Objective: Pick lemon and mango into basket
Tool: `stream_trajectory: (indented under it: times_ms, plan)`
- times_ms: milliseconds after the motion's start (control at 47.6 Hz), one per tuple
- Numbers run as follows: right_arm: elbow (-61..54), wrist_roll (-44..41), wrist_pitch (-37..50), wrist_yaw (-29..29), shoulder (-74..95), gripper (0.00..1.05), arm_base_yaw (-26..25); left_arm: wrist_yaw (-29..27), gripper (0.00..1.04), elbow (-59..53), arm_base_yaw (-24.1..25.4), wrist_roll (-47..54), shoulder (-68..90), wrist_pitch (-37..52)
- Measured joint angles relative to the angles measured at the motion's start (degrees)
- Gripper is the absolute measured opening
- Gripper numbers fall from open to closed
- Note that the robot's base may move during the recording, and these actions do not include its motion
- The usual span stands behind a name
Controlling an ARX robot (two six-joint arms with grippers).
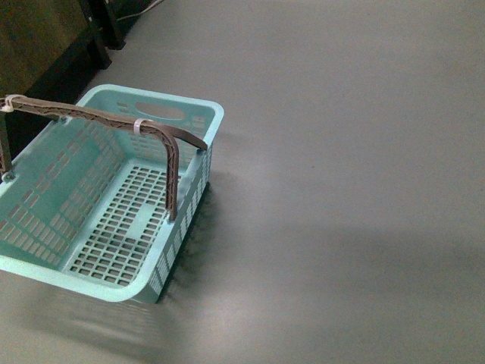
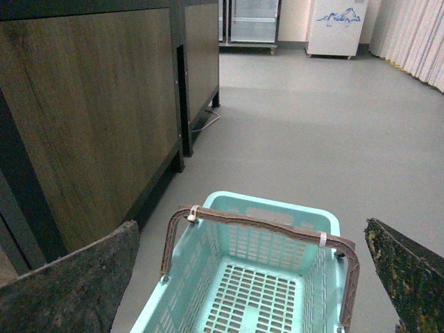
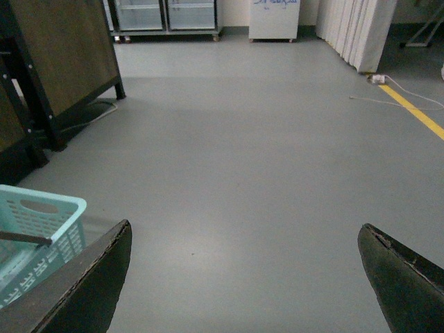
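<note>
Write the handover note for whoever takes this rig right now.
Left claw: open, empty, facing the basket.
Right claw: open, empty, facing the floor beside the basket.
The basket stands on the grey floor with its handle up and nothing inside.
No lemon or mango shows in any view.
Done: nothing yet.
Left: find both fruits, pick each up, and set them in the basket.
</note>
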Motion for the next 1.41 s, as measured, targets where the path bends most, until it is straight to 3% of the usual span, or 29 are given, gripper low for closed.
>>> stream_trajectory:
  times_ms: [441, 546, 609, 798, 903, 1071, 1197, 1407]
  plan:
    - [0.0, 0.0, 0.0, 0.0, 0.0, 0.96, 0.0, 0.8, 0.98, 0.3, 0.2, -0.9, 0.5, -1.2]
    - [0.0, 0.0, 0.0, -0.1, 0.0, 0.96, 0.0, 7.5, 0.98, 5.5, 2.5, -11.4, 8.3, -14.1]
    - [0.0, 0.0, 0.0, 0.0, 0.0, 0.96, 0.0, 9.0, 0.98, 6.3, 3.7, -17.7, 12.2, -15.2]
    - [0.0, 0.0, 0.0, 0.0, 0.0, 0.96, 0.0, 11.9, 0.98, 8.8, 9.6, -39.3, 34.1, 1.2]
    - [0.0, 0.0, 0.0, 0.0, 0.0, 0.96, 0.0, 10.6, 0.98, 10.4, 9.0, -47.3, 51.9, 14.1]
    - [0.0, 0.0, 0.0, 0.0, 0.0, 0.96, 0.0, 8.2, 0.98, 15.6, 6.8, -55.7, 71.8, 26.5]
    - [0.0, 0.0, 0.0, 0.0, 0.0, 0.96, 0.0, 6.4, 0.98, 21.4, 4.7, -61.2, 85.2, 32.3]
    - [0.0, 0.0, 0.0, 0.0, 0.0, 0.96, 0.0, 3.3, 0.98, 30.9, 0.8, -65.8, 101.7, 33.7]
